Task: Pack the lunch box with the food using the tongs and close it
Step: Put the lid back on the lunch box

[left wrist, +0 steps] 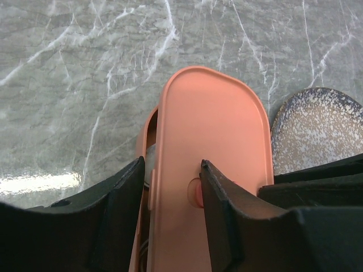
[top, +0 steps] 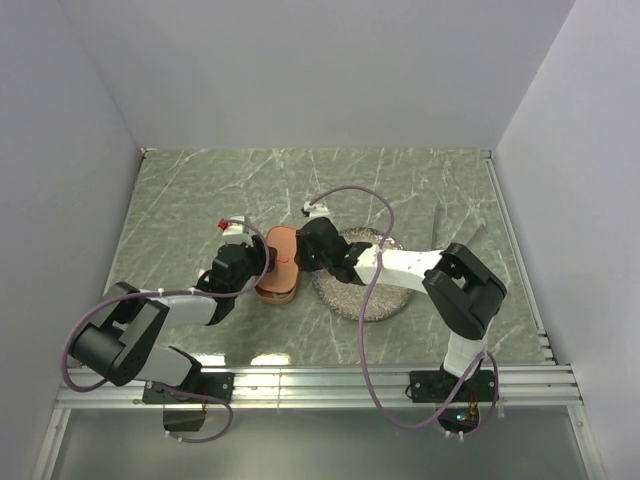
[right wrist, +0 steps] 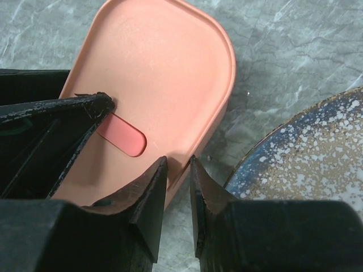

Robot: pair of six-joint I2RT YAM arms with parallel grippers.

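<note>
The salmon-orange lunch box (top: 278,285) sits between my two grippers with its lid (left wrist: 210,130) lying flat on top, shifted slightly right so the box's left rim (left wrist: 144,136) shows. My left gripper (left wrist: 172,163) is open. One finger is outside the box's left side and the other rests on the lid by the red mark (right wrist: 125,136). My right gripper (right wrist: 177,158) stands narrowly open across the lid's (right wrist: 164,62) right edge. The food is mostly hidden. The thin grey tongs (top: 437,225) lie right of the plate.
The round speckled grey plate (top: 375,300) sits just right of the box, under my right arm, and shows no food on it. Its rim (right wrist: 306,153) lies a short gap from the box. Grey walls enclose the marbled table.
</note>
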